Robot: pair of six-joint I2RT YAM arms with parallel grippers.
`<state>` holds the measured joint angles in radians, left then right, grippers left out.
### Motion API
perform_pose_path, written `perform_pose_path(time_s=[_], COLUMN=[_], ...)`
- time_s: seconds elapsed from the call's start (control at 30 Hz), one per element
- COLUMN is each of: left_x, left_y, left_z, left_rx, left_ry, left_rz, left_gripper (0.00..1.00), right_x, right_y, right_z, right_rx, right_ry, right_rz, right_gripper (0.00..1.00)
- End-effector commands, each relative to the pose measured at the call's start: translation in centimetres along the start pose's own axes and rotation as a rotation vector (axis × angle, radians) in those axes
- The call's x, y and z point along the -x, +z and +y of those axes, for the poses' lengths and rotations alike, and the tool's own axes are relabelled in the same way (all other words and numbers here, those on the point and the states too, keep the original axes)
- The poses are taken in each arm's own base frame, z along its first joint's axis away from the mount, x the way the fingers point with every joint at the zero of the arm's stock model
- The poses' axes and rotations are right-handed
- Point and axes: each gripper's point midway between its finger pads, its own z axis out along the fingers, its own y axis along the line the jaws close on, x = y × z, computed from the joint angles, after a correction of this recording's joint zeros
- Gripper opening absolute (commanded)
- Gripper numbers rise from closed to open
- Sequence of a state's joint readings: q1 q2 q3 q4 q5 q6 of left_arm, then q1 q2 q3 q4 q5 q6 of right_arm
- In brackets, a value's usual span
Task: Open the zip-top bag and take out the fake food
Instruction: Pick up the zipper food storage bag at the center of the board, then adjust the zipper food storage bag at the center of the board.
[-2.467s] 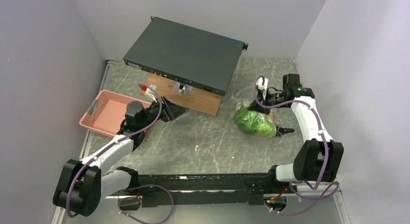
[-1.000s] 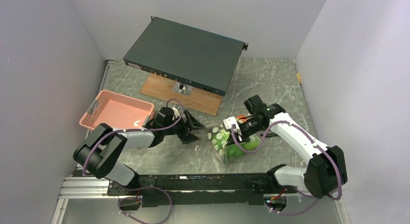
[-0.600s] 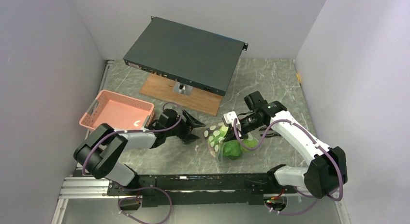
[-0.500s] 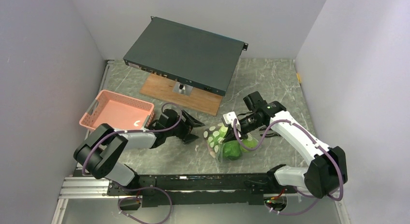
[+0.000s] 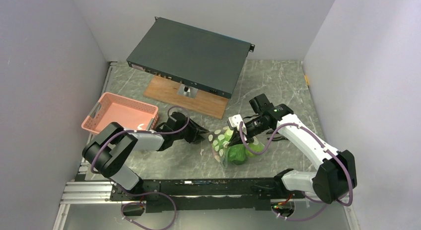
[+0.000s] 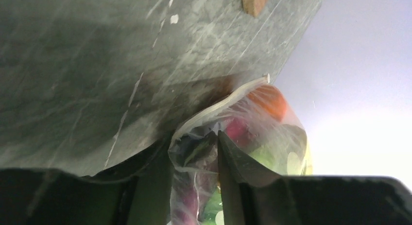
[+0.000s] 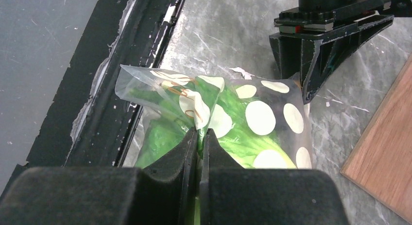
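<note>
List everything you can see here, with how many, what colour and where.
clear dotted zip-top plastic bag: one, see-through, front centre
small plastic fake food: several, mostly green, some orange and red, inside bag
pink plastic mesh basket: one, pink, left
flat dark metal box: one, dark grey, back, over board
flat wooden board: one, brown, beneath box
left hand: one, black, jaws apart around bag's edge
right hand: one, black, pinching bag

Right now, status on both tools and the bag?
Right tool shut on bag. Left tool open around bag's edge. Food inside. Nothing in the way.
</note>
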<state>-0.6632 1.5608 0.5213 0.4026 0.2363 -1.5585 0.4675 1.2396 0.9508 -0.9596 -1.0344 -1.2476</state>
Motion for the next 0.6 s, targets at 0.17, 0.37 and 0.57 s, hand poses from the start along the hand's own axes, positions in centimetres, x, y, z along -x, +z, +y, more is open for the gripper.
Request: perform_pose_path(time_s=[0.17, 0.37, 0.57], left_x=[0.3, 0.6, 1.2], left_y=[-0.2, -4.0, -8.2], left_z=[-5.6, -7.4, -8.4], left_rx=[-0.182, -0.212, -0.27], left_ry=[0.167, 0.414, 0.606], left_rz=[-0.033, -0.11, -0.225], left_gripper=[0.0, 0.0, 0.0], right_x=[1.2, 0.1, -1.3], right_y=[0.0, -1.1, -1.7], right_z=[0.9, 0.3, 0.2], right_rx=[0.014, -0.051, -0.082], right_ry=[-0.036, 0.034, 0.049], right_rz=[-0.059, -0.028, 0.013], right_gripper=[0.0, 0.07, 0.34])
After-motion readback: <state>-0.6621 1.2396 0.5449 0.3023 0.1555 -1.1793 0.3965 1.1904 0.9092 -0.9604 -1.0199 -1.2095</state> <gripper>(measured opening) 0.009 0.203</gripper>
